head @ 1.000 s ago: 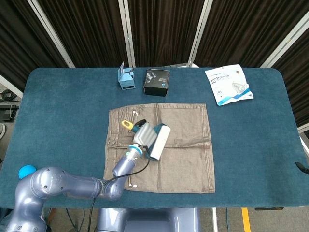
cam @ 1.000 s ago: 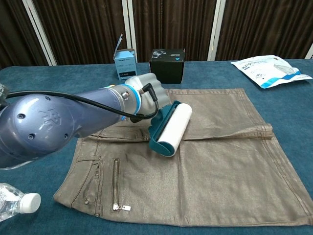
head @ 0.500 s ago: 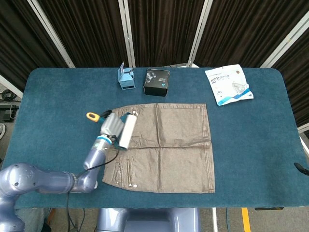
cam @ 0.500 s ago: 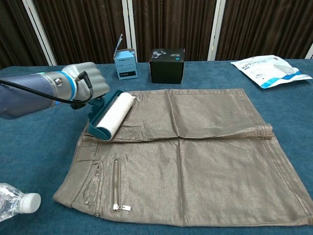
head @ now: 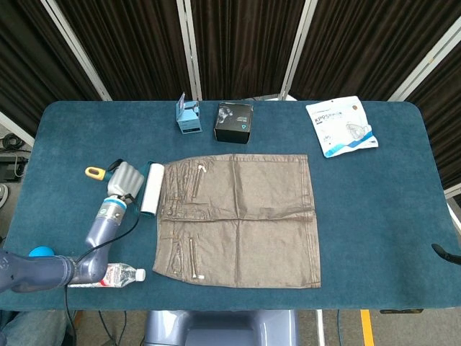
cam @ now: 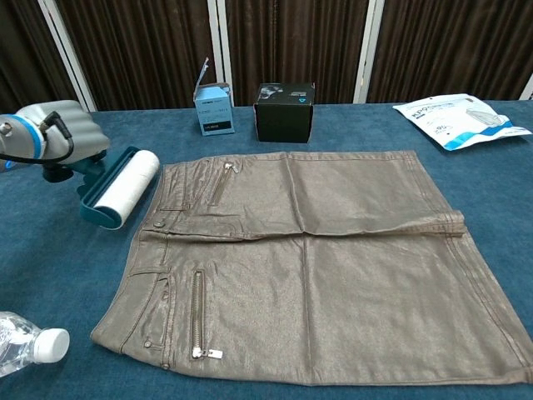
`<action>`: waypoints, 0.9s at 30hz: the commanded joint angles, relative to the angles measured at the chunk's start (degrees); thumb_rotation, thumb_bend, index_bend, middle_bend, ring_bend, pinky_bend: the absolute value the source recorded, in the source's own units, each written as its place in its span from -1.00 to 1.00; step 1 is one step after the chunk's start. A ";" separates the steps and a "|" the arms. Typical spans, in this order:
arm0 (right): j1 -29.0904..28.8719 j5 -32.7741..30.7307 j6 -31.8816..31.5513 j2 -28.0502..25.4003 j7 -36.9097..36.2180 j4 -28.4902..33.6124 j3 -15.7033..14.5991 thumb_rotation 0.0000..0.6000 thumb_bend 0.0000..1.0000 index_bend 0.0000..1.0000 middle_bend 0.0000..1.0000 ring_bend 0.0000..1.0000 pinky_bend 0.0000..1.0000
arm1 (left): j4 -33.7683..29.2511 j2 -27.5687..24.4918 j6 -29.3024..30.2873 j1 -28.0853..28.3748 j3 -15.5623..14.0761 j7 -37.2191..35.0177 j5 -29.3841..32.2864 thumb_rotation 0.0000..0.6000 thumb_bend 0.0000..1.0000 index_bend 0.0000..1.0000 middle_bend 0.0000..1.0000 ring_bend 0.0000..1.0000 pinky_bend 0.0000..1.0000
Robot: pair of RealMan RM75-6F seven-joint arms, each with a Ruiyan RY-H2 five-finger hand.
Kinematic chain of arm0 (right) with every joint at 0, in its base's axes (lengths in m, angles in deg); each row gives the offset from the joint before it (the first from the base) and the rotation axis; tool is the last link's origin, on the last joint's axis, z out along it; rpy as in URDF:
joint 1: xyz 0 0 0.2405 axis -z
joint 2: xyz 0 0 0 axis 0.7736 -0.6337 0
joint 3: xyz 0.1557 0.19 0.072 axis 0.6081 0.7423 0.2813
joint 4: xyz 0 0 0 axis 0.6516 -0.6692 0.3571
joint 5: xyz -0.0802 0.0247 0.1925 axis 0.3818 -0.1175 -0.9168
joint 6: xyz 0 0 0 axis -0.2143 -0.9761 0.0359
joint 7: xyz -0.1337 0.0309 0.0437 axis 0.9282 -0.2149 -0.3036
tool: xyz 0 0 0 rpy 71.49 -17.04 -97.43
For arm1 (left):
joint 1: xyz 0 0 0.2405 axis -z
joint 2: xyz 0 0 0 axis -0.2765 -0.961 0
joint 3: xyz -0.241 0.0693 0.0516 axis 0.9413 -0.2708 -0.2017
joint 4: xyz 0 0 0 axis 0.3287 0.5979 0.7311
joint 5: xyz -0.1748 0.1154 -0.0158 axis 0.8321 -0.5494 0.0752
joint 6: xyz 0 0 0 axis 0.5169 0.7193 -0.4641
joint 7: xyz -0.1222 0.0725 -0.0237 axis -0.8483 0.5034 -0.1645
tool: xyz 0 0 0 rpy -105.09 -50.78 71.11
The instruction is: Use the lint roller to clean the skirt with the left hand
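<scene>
Left to right: one water bottle point(head: 115, 274) lies on the blue table point(head: 374, 216) near its front left edge. The left hand point(head: 124, 179) grips the single lint roller point(head: 150, 188), whose white roll sits just beside the waistband edge of the one brown skirt point(head: 245, 216), spread flat at centre. Behind the skirt stand two boxes, one blue box point(head: 189, 117) and one black box point(head: 234, 122); one white packet point(head: 340, 125) lies far right. Only the head view shows the roller's yellow handle tip point(head: 94, 172). A black fingertip of the right hand appears at the head view's right edge.
</scene>
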 commanded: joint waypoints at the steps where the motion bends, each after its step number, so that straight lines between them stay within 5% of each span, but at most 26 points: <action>1: -0.02 0.18 -0.16 0.15 0.51 0.19 -0.11 1.00 -1.00 -1.00 -1.00 -1.00 -1.00 | 1.34 -1.08 -1.06 -2.22 -0.91 -2.50 -1.58 1.00 0.32 0.23 -0.12 -0.23 -0.09; 3: -0.01 0.32 -0.32 0.23 0.84 0.32 -0.16 1.00 -1.00 -1.00 -1.00 -1.00 -1.00 | 1.62 -1.39 -1.11 -3.11 -0.89 -3.92 -2.75 1.00 -0.22 -0.02 -0.35 -0.44 -0.20; 5: 0.00 0.46 -0.45 0.29 1.08 0.43 -0.21 1.00 -1.00 -1.00 -1.00 -1.00 -1.00 | 1.73 -1.70 -0.67 -4.18 -0.43 -5.77 -3.48 1.00 -0.88 -0.54 -0.79 -0.83 -0.51; 6: 0.01 0.58 -0.52 0.32 1.22 0.52 -0.27 1.00 -1.00 -1.00 -1.00 -1.00 -1.00 | 1.37 -2.11 -0.22 -5.02 0.27 -7.43 -3.67 1.00 -0.97 -0.71 -0.90 -0.92 -0.61; 9: 0.05 1.01 -0.74 0.33 1.40 0.80 -0.42 1.00 -1.00 -1.00 -1.00 -1.00 -1.00 | -1.17 -4.36 1.72 -7.30 2.75 -13.37 -5.37 1.00 -1.00 -1.00 -1.00 -1.00 -0.87; 16: 0.29 2.41 -1.47 0.14 0.98 1.23 -0.83 1.00 -1.00 -1.00 -1.00 -1.00 -1.00 | -7.89 -10.58 7.49 -13.73 6.32 -28.97 -13.69 1.00 -1.00 -1.00 -1.00 -1.00 -0.99; 19: 0.54 3.66 -2.18 0.01 0.62 1.47 -1.22 1.00 -1.00 -1.00 -1.00 -1.00 -1.00 | -13.07 -14.73 14.97 -20.12 8.03 -42.20 -21.80 1.00 -1.00 -1.00 -1.00 -1.00 -1.00; 23: 0.78 4.77 -2.85 0.12 0.87 1.51 -1.65 1.00 -1.00 -1.00 -1.00 -1.00 -1.00 | -22.15 -20.66 27.70 -30.77 5.10 -56.06 -35.32 1.00 -1.00 -1.00 -1.00 -1.00 -1.00; 27: 0.87 4.85 -3.14 0.19 0.85 1.41 -1.67 1.00 -1.00 -1.00 -1.00 -1.00 -1.00 | -23.21 -22.07 33.89 -37.38 1.79 -61.15 -44.46 1.00 -1.00 -1.00 -1.00 -1.00 -1.00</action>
